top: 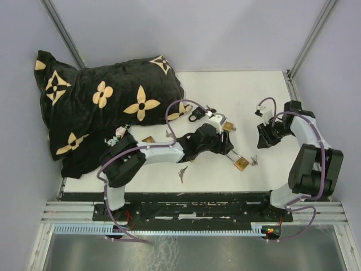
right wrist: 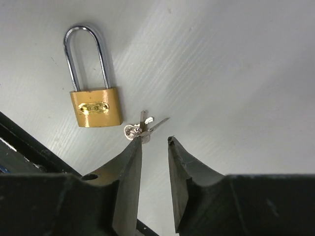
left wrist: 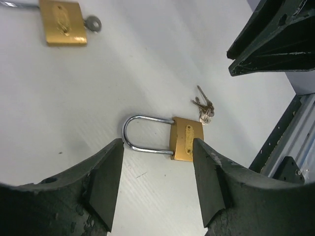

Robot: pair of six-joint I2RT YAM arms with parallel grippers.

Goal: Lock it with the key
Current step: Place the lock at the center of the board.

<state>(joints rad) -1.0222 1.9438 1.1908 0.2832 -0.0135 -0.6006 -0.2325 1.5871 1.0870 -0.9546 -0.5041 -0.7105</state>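
1. Brass padlock [right wrist: 96, 107] with a long silver shackle lies flat on the white bench [right wrist: 236, 73] (both shackle legs meet the body).
2. Small key bunch [right wrist: 140, 129] lies loose just beside the body's bottom corner.

Cushion [top: 90, 107] far-L; padlock [top: 241, 164] betw. arms

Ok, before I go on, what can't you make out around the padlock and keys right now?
Padlock keyhole: its bottom face is turned away in both wrist views, too small from above.
Second padlock: shackle cut off by the top edge, left wrist view.
Key bunch: partly behind the right gripper fingertip in the right wrist view; contact unclear.
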